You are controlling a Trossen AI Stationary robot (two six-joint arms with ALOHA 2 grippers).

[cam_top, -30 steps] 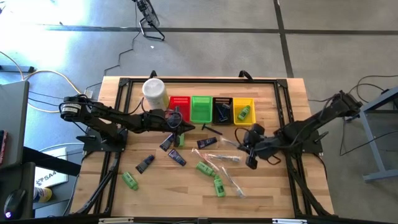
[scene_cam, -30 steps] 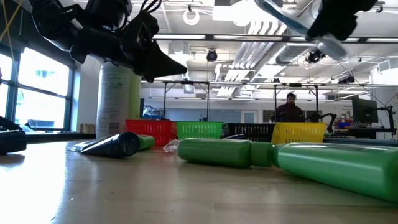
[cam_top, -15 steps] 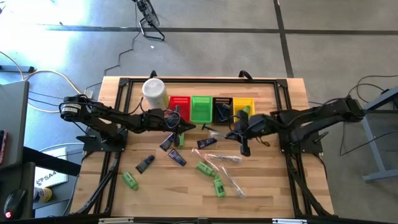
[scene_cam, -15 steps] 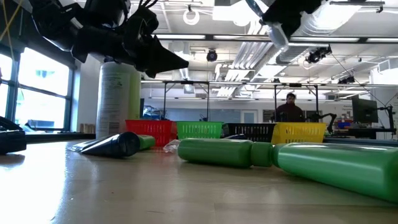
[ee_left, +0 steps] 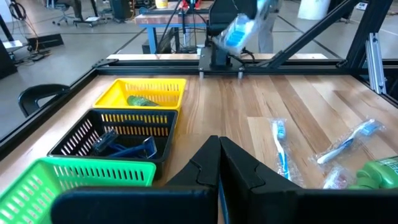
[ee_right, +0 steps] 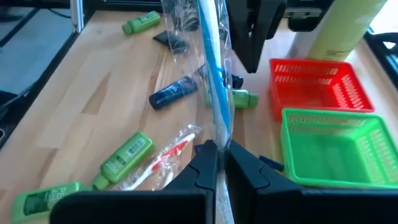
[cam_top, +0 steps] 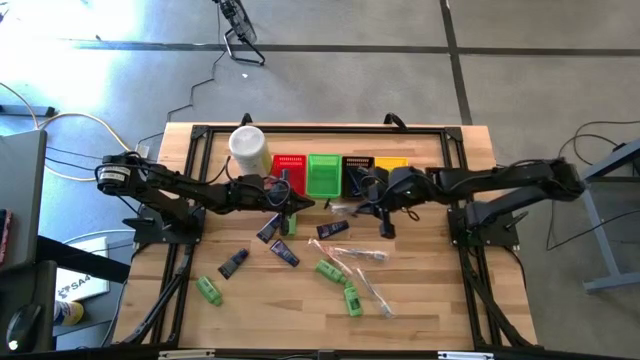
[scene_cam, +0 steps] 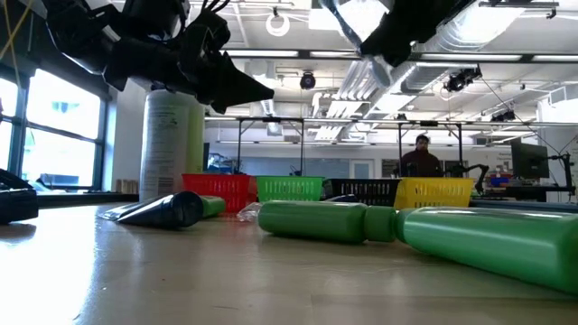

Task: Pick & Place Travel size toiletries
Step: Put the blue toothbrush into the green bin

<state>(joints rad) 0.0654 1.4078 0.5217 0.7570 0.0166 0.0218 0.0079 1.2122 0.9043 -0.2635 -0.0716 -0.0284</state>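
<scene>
Several toiletries are lying loose at the lower centre of the high view: green mini bottles [cam_top: 336, 281], dark tubes [cam_top: 282, 252] and wrapped toothbrushes [cam_top: 352, 252]. Higher up, the right gripper [cam_top: 383, 217] is clenching a wrapped blue toothbrush [ee_right: 214, 74] and hanging just below the black basket [cam_top: 357, 176]. To place it well, it is needing to centre over the intended basket before releasing. Left gripper [cam_top: 291, 205] is waiting clenched and empty below the red basket [cam_top: 289, 164]

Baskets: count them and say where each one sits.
4, in one row along the table's far edge, starting beside the white canister: red basket, green basket, black basket, yellow basket. No others appear hidden.
</scene>
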